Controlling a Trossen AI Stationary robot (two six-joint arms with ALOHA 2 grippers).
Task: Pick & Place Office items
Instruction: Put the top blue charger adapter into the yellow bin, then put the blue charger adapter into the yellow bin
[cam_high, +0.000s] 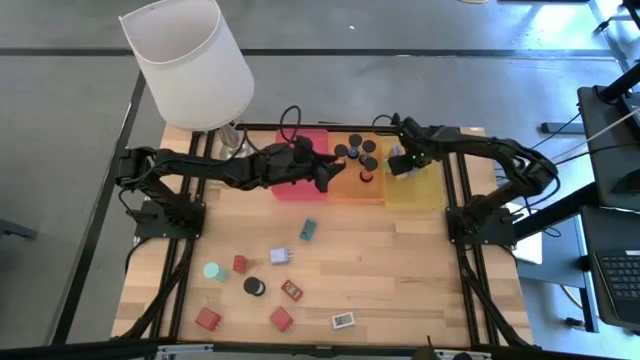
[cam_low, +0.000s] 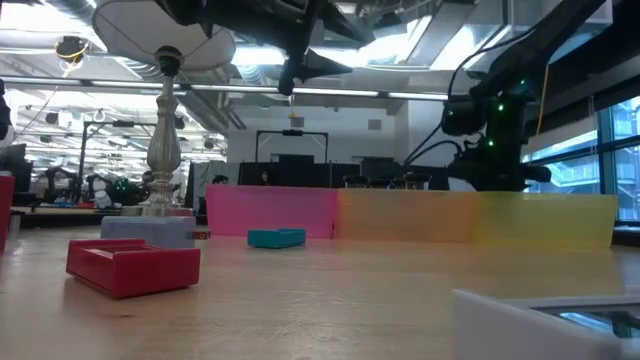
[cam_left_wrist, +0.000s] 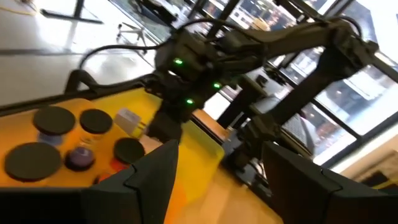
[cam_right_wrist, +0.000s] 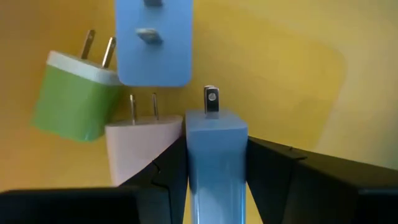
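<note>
I have the right gripper (cam_right_wrist: 216, 168) down in the yellow tray (cam_high: 428, 192), its fingers (cam_right_wrist: 168, 168) clenched on a blue cube (cam_right_wrist: 215, 155) that sits between them with its prongs pointing away from the wrist. Just past the fingertips lie three more cubes on the tray floor: a pale pink one (cam_right_wrist: 142, 149) touching the held cube's side, a green one (cam_right_wrist: 76, 99) tilted beside that, and a second blue one (cam_right_wrist: 153, 40) beyond.

My left gripper (cam_high: 325, 172) hangs above the seam between the pink tray (cam_high: 300, 188) and the orange tray (cam_high: 362, 190). Its fingers (cam_left_wrist: 149, 180) are spread apart and hold nothing. Ahead of them, in the orange tray, stand the black cylinders (cam_high: 357, 155) in a cluster.

The other items are still out on the desk (cam_high: 420, 270), well apart from both sets of fingers: a teal block (cam_high: 308, 230), a lavender cube (cam_high: 280, 257), red blocks (cam_high: 208, 319), a teal-topped cylinder (cam_high: 212, 270), a black cylinder (cam_high: 254, 287) and a white block (cam_high: 343, 320). The lamp (cam_high: 190, 60) stands at the desk's far corner on the left arm's side.
</note>
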